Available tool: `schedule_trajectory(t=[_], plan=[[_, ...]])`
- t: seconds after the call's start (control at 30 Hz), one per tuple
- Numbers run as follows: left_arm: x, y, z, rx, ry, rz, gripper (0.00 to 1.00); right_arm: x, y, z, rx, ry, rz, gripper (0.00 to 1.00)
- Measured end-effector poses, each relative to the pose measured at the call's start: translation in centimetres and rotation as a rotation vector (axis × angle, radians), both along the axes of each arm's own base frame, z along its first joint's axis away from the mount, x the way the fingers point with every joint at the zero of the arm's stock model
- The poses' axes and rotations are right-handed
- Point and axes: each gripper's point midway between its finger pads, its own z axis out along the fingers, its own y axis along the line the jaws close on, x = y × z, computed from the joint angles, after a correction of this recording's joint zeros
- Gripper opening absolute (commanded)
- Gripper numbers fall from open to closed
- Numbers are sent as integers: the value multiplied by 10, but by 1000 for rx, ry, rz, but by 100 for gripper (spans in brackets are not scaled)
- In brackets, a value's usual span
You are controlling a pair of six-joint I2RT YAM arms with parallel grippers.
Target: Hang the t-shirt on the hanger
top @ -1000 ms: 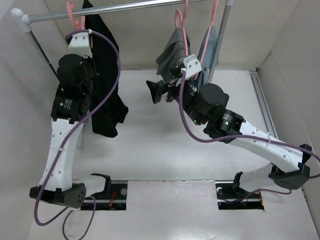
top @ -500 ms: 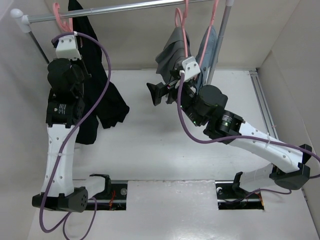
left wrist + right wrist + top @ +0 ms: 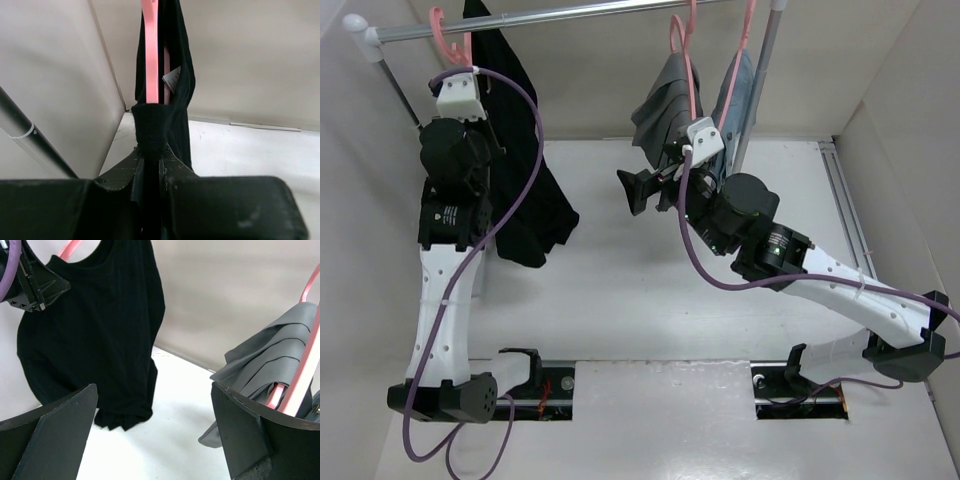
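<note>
the left end effector [image 3: 150, 162] is clamping the ribbed collar of the large black short-sleeved fabric t-shirt [image 3: 525, 190], with the thin pink plastic hanger [image 3: 150, 55] rising straight above its fingers. the t-shirt is hanging below it, already dressed on the hanger. the hook is sitting level with the silver metal rail [image 3: 570, 15]; whether it is over the rail cannot be told, nor whether hanger and shirt will stay up if the grip opens now. the right end effector [image 3: 640, 188] is waiting wide open and empty, with the grey garment [image 3: 265, 365] just beside its right finger. the side wall [image 3: 360, 200] is crowding the left end effector's outer side, while open room is lying between the two.
</note>
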Motion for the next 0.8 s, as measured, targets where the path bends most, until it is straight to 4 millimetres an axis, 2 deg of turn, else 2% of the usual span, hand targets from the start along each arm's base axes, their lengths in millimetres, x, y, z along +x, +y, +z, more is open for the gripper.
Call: schedule_trajectory(t=[0.07, 0.17, 0.23, 0.3, 0.33, 0.37, 0.47, 0.5, 0.57, 0.67, 0.73, 0.8], plan=[[-1, -1, 0, 3, 2, -9, 6, 0, 0, 0, 0, 0, 1, 99], [-4, -2, 0, 15, 2, -19, 41, -1, 1, 0, -2, -2, 11, 99], [-6, -5, 1, 18, 2, -34, 44, -2, 3, 0, -5, -2, 20, 99], [-8, -7, 2, 25, 1, -47, 51, -3, 4, -1, -9, -2, 28, 99], [-10, -7, 2, 29, 2, -52, 56, -3, 4, -2, -10, -2, 31, 99], [-12, -8, 3, 32, 2, -57, 70, -4, 5, -2, -11, -2, 34, 99], [-17, -9, 3, 37, 6, -63, 84, -4, 4, -3, -15, -1, 37, 99], [-19, -8, 3, 38, 9, -63, 93, -5, 4, -3, -14, -1, 37, 99], [-26, -8, 3, 41, 15, -61, 98, -7, 3, -4, -19, 1, 40, 99], [-41, -12, 8, 65, 10, -77, 99, -12, 2, -5, -24, 4, 51, 99], [-59, -17, 13, 95, -32, -111, 100, -16, 0, -6, -25, 4, 58, 99], [-93, -26, 7, 146, -79, -177, 100, -19, -2, -8, -32, 7, 65, 99]])
